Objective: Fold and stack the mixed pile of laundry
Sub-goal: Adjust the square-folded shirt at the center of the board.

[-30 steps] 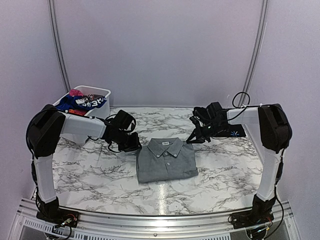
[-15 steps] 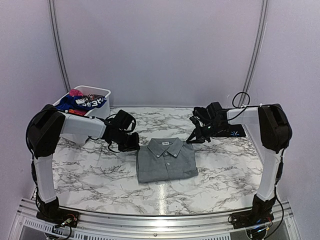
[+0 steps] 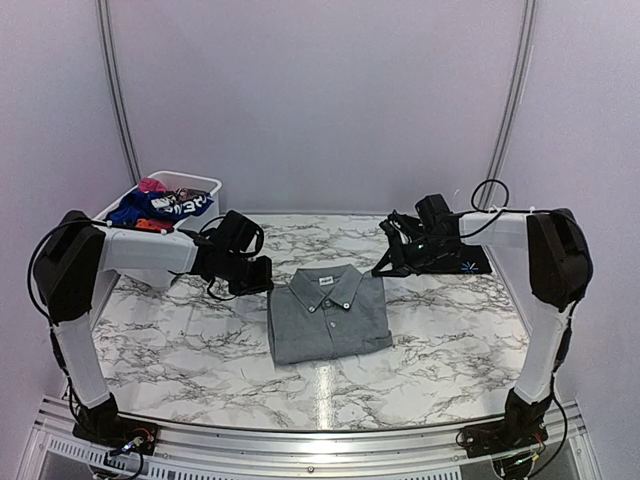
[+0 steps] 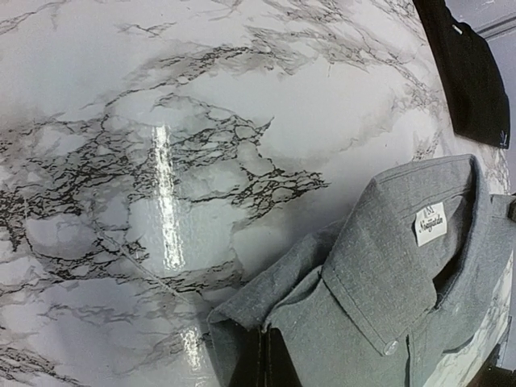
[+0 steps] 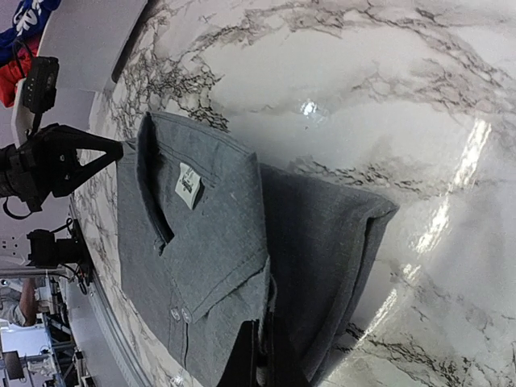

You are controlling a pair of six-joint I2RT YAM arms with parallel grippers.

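Marble tabletop is carrying the folded grey collared shirt at its centre, now lying slightly further left than a second ago. At its collar end the left gripper is just finishing clamping onto one shoulder corner, while the right gripper is staying pinched on the other. Both are shifting it slightly left, away from the folded black garment.

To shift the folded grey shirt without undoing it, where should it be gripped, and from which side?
Take the grey shirt by its two collar-end corners, one gripper from each outer side: it lies flat and folded, so paired grips should keep layers together. The left gripper and right gripper are shut there.
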